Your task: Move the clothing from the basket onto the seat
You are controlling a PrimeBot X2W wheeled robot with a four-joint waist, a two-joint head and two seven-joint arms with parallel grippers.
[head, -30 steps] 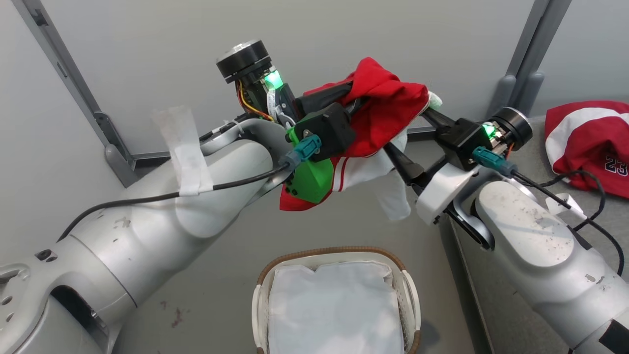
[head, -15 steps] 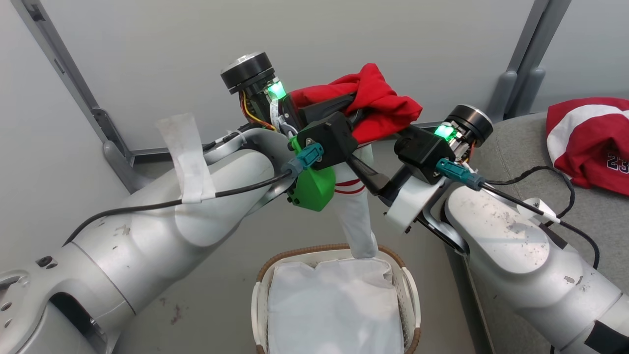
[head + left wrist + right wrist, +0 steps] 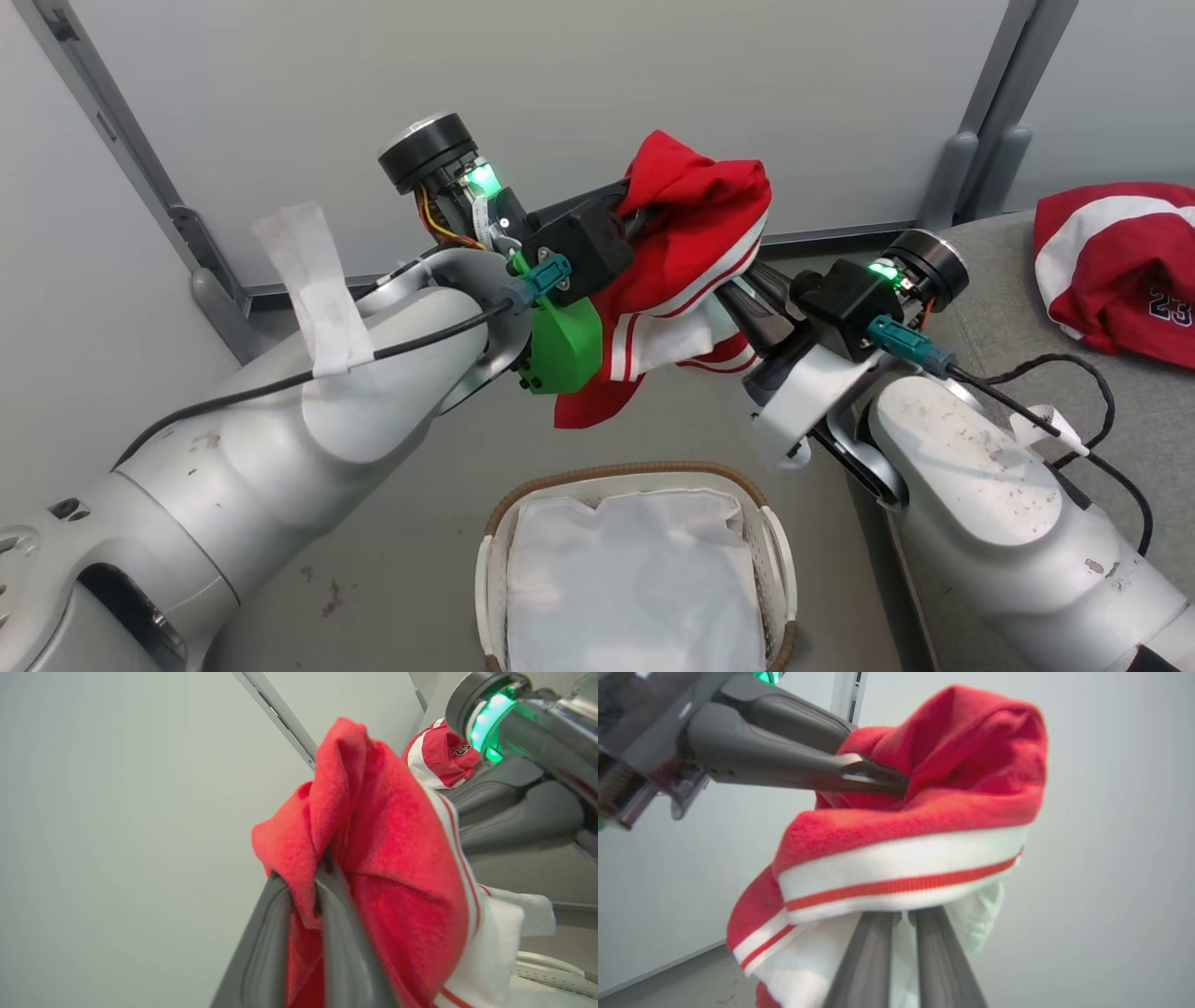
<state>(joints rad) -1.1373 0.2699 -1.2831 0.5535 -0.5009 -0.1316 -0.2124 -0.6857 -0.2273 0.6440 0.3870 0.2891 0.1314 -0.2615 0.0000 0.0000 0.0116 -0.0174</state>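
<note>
A red garment (image 3: 695, 238) with white bands hangs bunched in the air above the basket (image 3: 611, 473), held from both sides. My left gripper (image 3: 639, 207) is shut on its red upper fold, and the left wrist view shows the left gripper (image 3: 306, 884) pinching that cloth. My right gripper (image 3: 726, 282) grips the white-banded lower edge; in the right wrist view the right gripper (image 3: 903, 912) is shut on the fabric. The other red garment (image 3: 1116, 266), printed 23, lies on the grey sofa (image 3: 1018, 313) at the right. Inside the basket lies its white liner (image 3: 635, 579).
A grey wall with metal posts (image 3: 957, 168) stands close behind the arms. Black cables (image 3: 1074, 369) trail over the sofa beside my right forearm. Grey floor (image 3: 401, 523) lies around the basket.
The garment's white part that hung down to the basket half a second ago is now lifted clear and bunched. Both grippers have shifted, the right one to the right.
</note>
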